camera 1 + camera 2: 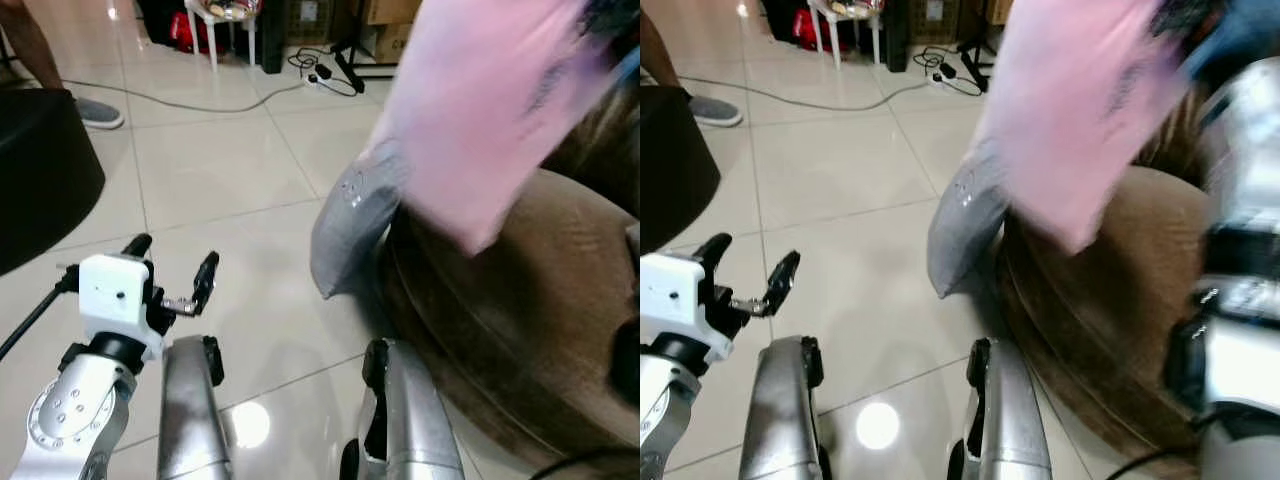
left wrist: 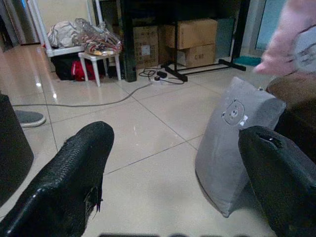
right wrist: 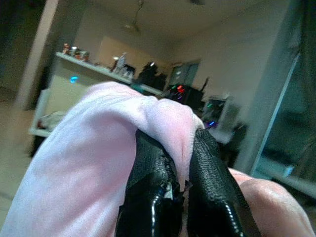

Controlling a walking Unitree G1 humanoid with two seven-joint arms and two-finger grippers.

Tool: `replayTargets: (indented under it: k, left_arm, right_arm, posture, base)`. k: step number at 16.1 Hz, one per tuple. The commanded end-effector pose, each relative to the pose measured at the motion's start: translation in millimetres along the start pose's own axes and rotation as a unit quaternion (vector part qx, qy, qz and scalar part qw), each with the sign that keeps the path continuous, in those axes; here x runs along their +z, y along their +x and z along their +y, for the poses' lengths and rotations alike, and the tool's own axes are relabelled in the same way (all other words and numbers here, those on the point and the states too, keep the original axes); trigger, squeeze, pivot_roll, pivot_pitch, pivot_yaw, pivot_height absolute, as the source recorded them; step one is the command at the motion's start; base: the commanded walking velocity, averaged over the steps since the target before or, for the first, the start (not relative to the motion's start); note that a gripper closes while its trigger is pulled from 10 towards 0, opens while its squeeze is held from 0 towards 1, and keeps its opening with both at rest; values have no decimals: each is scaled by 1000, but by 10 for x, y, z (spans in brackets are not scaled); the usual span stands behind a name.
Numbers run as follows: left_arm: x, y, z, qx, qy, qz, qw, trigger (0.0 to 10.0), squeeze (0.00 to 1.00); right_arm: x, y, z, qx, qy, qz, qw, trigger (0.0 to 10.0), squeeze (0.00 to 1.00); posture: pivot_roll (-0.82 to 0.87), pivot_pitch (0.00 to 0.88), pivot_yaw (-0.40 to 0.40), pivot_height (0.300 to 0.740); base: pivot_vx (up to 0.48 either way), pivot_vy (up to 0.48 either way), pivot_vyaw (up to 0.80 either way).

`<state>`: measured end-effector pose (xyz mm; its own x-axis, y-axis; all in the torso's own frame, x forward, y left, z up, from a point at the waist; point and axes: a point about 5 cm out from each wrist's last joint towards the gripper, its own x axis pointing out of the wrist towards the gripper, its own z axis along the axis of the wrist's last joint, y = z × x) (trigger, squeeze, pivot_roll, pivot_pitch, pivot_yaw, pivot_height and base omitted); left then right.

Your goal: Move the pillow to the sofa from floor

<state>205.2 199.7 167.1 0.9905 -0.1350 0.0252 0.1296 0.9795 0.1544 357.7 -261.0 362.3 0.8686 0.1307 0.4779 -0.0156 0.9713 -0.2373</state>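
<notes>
Two pillows here, which makes it a bit confusing. Going left to right: the left gripper (image 1: 172, 270) hangs low over the glossy pale tiled floor (image 1: 220, 180) with its two black fingers spread apart and nothing between them, probably just parked out of the way as a spare. Next is a grey rectangular pillow (image 1: 345, 225) standing on its edge on the floor, leaning against the side of the brown rounded sofa (image 1: 520, 300). It looks propped there rather than placed, so I'd guess it's still waiting for its turn. Above and to the right, a soft pink fabric pillow (image 1: 480, 110) is up in the air over the sofa arm, blurred, held high so it clears the arm on the way to the seat.

The head views don't really show what's holding the pink one. The right wrist view does: the right gripper (image 3: 180, 185) has its fingers clenched on a bunched fold of the pink cloth. The left wrist view adds a round emblem on the grey pillow's face, plus cardboard boxes (image 2: 190, 39) and a white stool (image 2: 96, 61) at the back
</notes>
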Motion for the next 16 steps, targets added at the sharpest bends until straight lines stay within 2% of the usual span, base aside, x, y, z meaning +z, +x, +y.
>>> replayTargets:
  k: [1,2,3,4,5,6,8,10,12,13,16]
  left_arm:
    - [-3,9,-15,2,-5,1,1000,10000,0]
    - [-30,17,-19,2,-5,4,1000,10000,0]
    - [-56,30,-13,4,-4,8,1000,10000,0]
    - [-49,88,3,13,-9,4,1000,10000,0]
    - [-49,104,3,15,-10,4,1000,10000,0]
    - [-55,131,-9,18,-11,4,1000,10000,0]
    - [-60,179,-40,25,-9,6,1000,10000,0]
    - [-65,189,-18,40,3,7,999,10000,0]
    - [-104,190,102,77,24,13,997,10000,0]
    - [-98,200,105,76,26,11,997,10000,0]
    - [-73,248,5,32,23,6,999,10000,0]
  right_arm:
    - [-132,-9,34,7,-9,38,999,0,0]
    - [-333,-21,179,1,3,82,997,4745,0]
    - [-578,-78,354,-8,-7,129,992,10000,0]
    - [-910,-189,681,8,6,193,981,10000,0]
    - [-979,-226,785,14,7,201,979,10000,0]
    - [-1123,-298,965,6,10,234,972,10000,0]
    - [-1179,-376,1144,-4,57,232,971,10000,0]
    - [-1203,-455,1231,-12,77,231,970,10000,0]
    - [-1162,-551,1341,-6,100,217,971,10000,0]
    - [-1151,-561,1354,-6,100,215,972,10000,0]
    - [-1126,-626,1418,-10,104,211,972,10000,0]
  posture:
    - [71,0,-118,440]
    - [63,0,-116,440]
    - [64,0,-115,440]
    - [69,0,-111,440]
    - [65,0,-108,440]
    - [57,0,-99,440]
    - [66,0,-103,450]
    - [75,0,-112,465]
    - [71,0,-106,490]
    - [71,0,-106,495]
    - [62,0,-87,525]
  base:
    - [0,0,0]
    - [0,0,0]
    - [0,0,0]
    - [0,0,0]
    - [0,0,0]
    - [0,0,0]
    - [0,0,0]
    - [0,0,0]
    - [0,0,0]
    - [0,0,0]
    - [0,0,0]
